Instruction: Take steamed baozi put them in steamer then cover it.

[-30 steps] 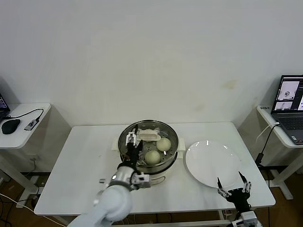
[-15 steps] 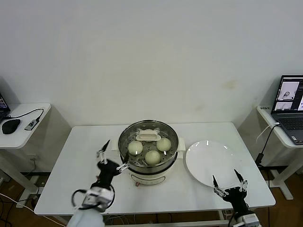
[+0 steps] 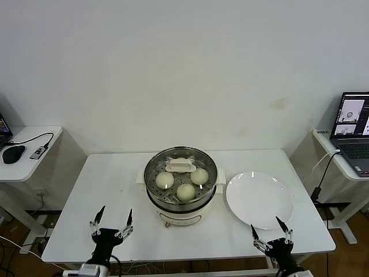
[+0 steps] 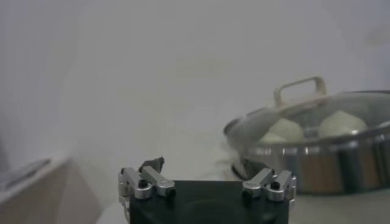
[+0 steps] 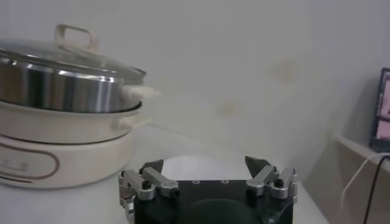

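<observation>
Three round cream-white steamed baozi (image 3: 165, 180) sit under one clear glass cover (image 3: 180, 171) on one steel steamer (image 3: 153, 193), beyond two open empty grippers, left (image 3: 111, 225) and right (image 3: 270, 235).

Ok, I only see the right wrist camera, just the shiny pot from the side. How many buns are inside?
Observer: In the head view, three round cream-white buns show through the clear glass lid on the shiny steel steamer; its handle could hide another.
Operator: Any buns on the plate?
Observer: No, the flat round white plate beside the steamer is bare.
Operator: Where's the other arm?
Observer: The left gripper hangs open over the near edge of the white table, apart from the steamer.
</observation>
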You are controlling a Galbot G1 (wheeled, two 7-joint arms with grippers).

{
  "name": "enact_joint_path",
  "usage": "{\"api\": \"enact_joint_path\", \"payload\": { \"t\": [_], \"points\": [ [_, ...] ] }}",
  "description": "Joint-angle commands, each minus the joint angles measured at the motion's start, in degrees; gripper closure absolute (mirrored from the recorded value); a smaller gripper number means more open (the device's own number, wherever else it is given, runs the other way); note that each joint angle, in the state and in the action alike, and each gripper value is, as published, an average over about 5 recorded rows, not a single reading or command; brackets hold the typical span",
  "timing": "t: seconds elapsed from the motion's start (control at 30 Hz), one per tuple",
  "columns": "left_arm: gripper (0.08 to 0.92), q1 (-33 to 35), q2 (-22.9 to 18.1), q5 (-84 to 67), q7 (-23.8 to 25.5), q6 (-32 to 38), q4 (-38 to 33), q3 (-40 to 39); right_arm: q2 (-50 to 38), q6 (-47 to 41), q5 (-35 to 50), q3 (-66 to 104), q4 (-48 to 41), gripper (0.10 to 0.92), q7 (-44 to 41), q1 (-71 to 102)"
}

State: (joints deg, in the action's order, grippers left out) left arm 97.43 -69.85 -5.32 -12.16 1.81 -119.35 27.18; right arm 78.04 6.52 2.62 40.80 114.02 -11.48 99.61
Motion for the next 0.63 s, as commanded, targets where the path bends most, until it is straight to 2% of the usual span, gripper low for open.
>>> {"api": "enact_joint_path", "payload": {
  "t": [0.03, 0.63],
  "points": [
    [0.177, 8.02, -2.08, -7.47, 3.15, 4.14, 0.82, 4.55, -1.36, -0.79, 3.79, -2.83, 0.23, 0.203, 0.06, 2.17],
    [0.177, 7.77, -0.27, -7.25, 5.42, 3.93, 3.9, 4.0, -2.06, -4.24, 5.74, -2.51, 1.47, 0.203, 0.86, 2.14]
  ]
}}
